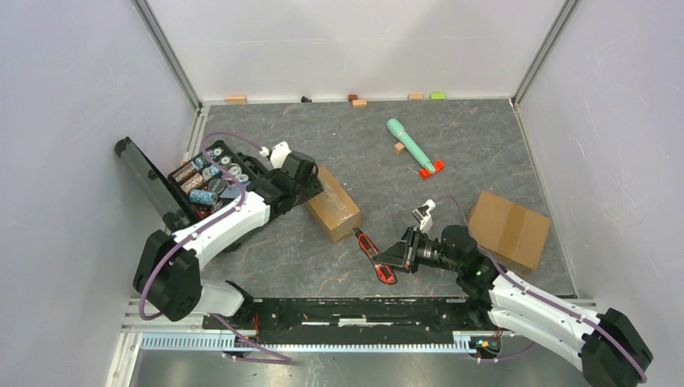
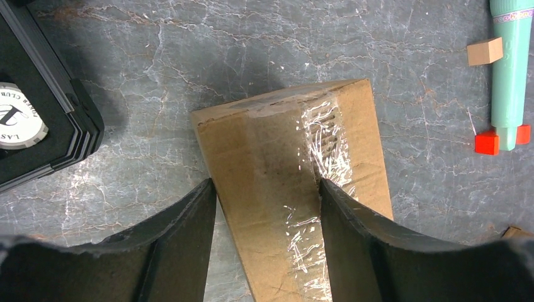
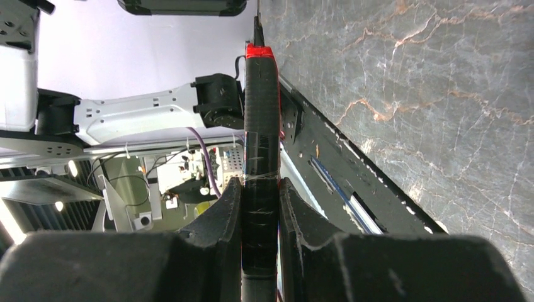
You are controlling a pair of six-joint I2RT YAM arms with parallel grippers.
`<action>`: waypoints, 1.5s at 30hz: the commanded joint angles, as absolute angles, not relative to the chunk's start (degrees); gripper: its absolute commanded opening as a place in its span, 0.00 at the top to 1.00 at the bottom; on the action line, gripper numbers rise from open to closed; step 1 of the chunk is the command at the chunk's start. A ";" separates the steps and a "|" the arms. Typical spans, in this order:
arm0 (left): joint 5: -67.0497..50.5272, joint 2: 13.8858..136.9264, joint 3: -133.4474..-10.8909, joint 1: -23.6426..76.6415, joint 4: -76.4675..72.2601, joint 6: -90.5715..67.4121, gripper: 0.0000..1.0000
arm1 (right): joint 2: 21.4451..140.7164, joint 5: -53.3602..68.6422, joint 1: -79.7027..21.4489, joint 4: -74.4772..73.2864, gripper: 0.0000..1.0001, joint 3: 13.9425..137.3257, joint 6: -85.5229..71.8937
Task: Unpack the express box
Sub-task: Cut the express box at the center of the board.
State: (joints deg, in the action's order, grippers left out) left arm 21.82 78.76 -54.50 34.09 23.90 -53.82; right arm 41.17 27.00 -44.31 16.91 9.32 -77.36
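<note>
A long brown cardboard box (image 1: 337, 211) sealed with clear tape lies left of the table's middle. My left gripper (image 1: 314, 192) straddles its far-left end. In the left wrist view its fingers (image 2: 189, 233) close on the box (image 2: 277, 138), one at the left edge and one at the taped ridge, gripper (image 2: 267, 189). My right gripper (image 1: 395, 256) is shut on a red-and-black utility knife (image 1: 371, 250) and holds it just right of the box's near end. In the right wrist view the knife (image 3: 260, 126) stands clamped between the jaws, gripper (image 3: 260, 195).
A second, wider cardboard box (image 1: 508, 228) lies at the right. A green pen-like toy with red fins (image 1: 411, 145) and a small wooden block (image 1: 398, 147) lie at the back. An open black case (image 1: 206, 181) with several items stands at the left. Small blocks line the back wall.
</note>
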 commanded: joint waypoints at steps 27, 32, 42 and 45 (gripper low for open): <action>15.86 76.81 -50.99 33.70 24.43 -52.71 0.47 | 47.49 26.82 -40.61 29.00 1.00 9.55 -77.75; 15.17 76.94 -50.76 33.71 23.92 -52.99 0.47 | 48.39 27.09 -40.61 30.49 1.00 9.72 -77.93; 14.49 77.07 -50.47 33.67 23.47 -53.35 0.48 | 49.55 27.27 -40.69 31.44 1.00 9.71 -77.97; 14.25 77.11 -50.36 33.67 23.38 -53.53 0.48 | 50.13 27.42 -40.69 32.59 1.00 9.46 -78.42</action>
